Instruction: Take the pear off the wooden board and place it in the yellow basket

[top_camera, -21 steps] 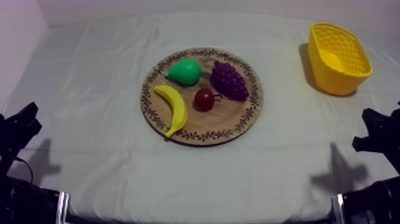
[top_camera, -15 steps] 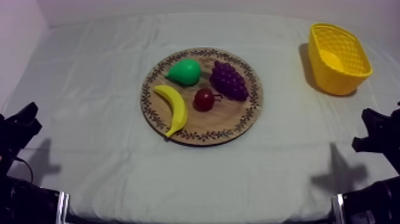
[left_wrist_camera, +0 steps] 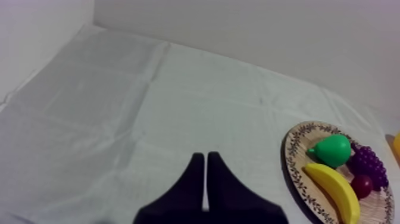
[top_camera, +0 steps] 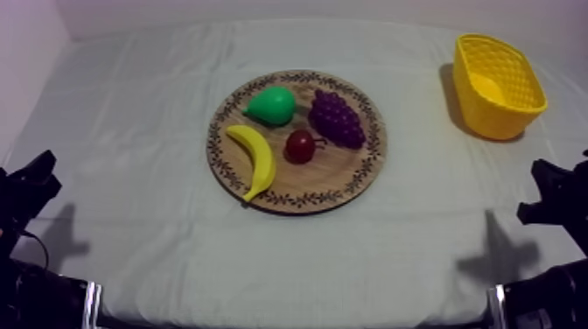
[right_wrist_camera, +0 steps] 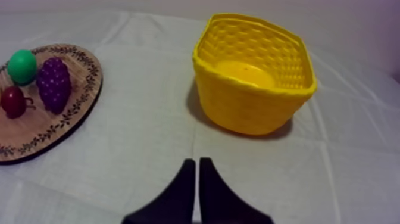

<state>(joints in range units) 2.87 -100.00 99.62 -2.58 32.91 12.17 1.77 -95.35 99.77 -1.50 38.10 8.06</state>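
From above we see the pear (top_camera: 271, 105) on the board (top_camera: 325, 175), well apart from the basket (top_camera: 497, 118). At the left wrist, our left end effector (left_wrist_camera: 205, 156) sits clenched, empty, over the counter (left_wrist_camera: 119, 119). At the right wrist, our right end effector (right_wrist_camera: 197, 161) sits clenched, empty, near the basket.

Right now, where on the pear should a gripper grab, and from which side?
Probably take the pear at its wide round belly, from straight above. It lies on its side on the board, narrow end toward the rim, so the belly gives the fullest hold. The grapes and the banana lie close beside it, leaving little room for a sideways approach.
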